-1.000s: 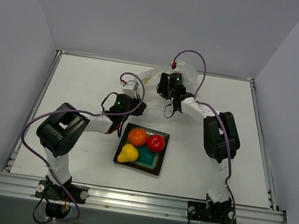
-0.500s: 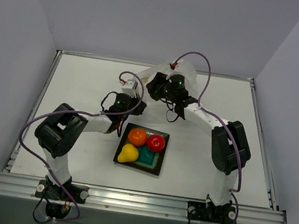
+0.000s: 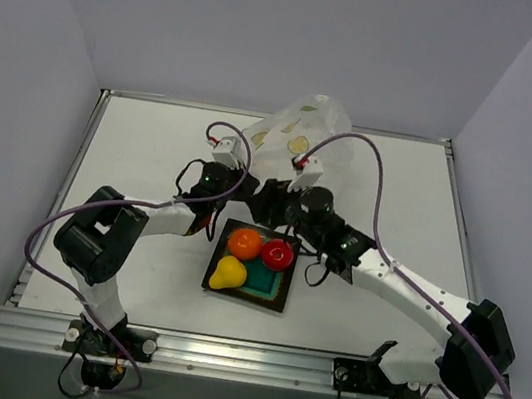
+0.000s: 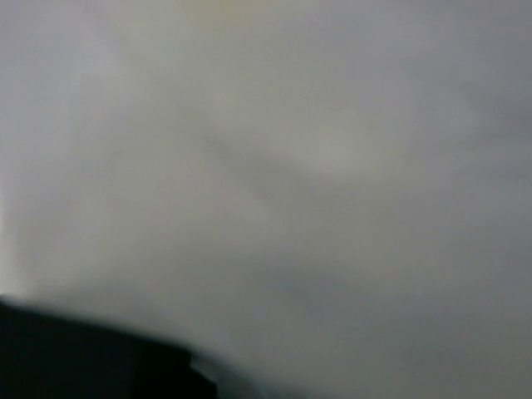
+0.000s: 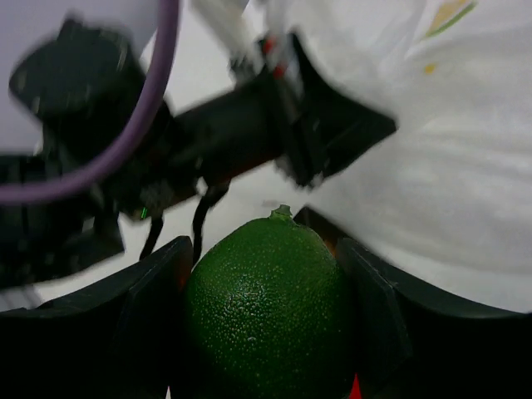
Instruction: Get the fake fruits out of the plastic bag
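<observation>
Right arm is holding what looks like the last fruit, so I'd be lowering it gently into the bare corner at 5 o'clock on the teal plate (image 3: 265, 282), staying off the pear (image 3: 228, 275), orange (image 3: 245, 244) and red fruit (image 3: 278, 254). Left gripper (image 3: 240, 160) is sitting against the plastic bag (image 3: 300, 144) at 12 o'clock, can't tell if it's pinching. Right gripper (image 5: 264, 332) is clamping the green lime (image 5: 266, 283), both fingers touching it
</observation>
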Motion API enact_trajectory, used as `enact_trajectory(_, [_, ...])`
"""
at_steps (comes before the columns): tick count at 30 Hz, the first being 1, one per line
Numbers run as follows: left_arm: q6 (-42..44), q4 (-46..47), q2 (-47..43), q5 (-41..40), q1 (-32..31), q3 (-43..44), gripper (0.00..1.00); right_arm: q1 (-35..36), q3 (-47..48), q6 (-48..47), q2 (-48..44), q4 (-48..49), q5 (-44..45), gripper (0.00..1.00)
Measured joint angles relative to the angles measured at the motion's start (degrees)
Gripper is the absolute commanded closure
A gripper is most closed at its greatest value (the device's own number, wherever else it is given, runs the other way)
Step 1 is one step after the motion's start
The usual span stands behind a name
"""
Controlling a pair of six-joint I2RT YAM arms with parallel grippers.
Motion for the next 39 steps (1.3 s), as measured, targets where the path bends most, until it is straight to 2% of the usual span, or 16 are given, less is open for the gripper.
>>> enact_trajectory(6, [-0.55,-0.13,-0.35,0.0,0.0,0.02,0.98,15.06,-11.1,0.74,-6.71,-5.31,6.78,0.6])
enact_trajectory(10, [-0.76,-0.44,-0.35,-0.04,0.0,0.04,0.98,21.4,-17.22,3.54,-7.39,-6.95,12.55,0.6])
enact_trajectory(14, [-0.72,-1.11,-0.35,-0.39,0.0,0.61,0.98,24.57,-21.27,6.01,-7.17,-6.78,17.55,0.6])
enact_trajectory(22, [-0.31,-2.75,-0.35,-1.36,0.0,2.1,0.98,24.87,-24.2,7.78,-3.74,-3.63,23.45,0.55])
enact_trajectory(25, [-0.07,-3.67,-0.35,-1.55,0.0,2.51,0.98,25.0,-24.33,7.78,-2.16,-2.47,24.85,0.5])
enact_trajectory(32, [0.63,-4.31,-0.66,-2.01,-0.07,3.15,0.98,26.08,-24.33,8.04,-0.31,-2.01,26.32,0.12])
enact_trajectory(35, [0.72,-4.57,-1.01,-2.19,-0.13,3.15,0.98,26.49,-24.3,8.22,-0.31,-2.32,26.49,0.08])
enact_trajectory(39, [0.9,-5.51,-1.84,-2.36,-0.37,3.15,0.98,27.71,-23.91,8.68,-0.7,-4.26,26.91,0.07])
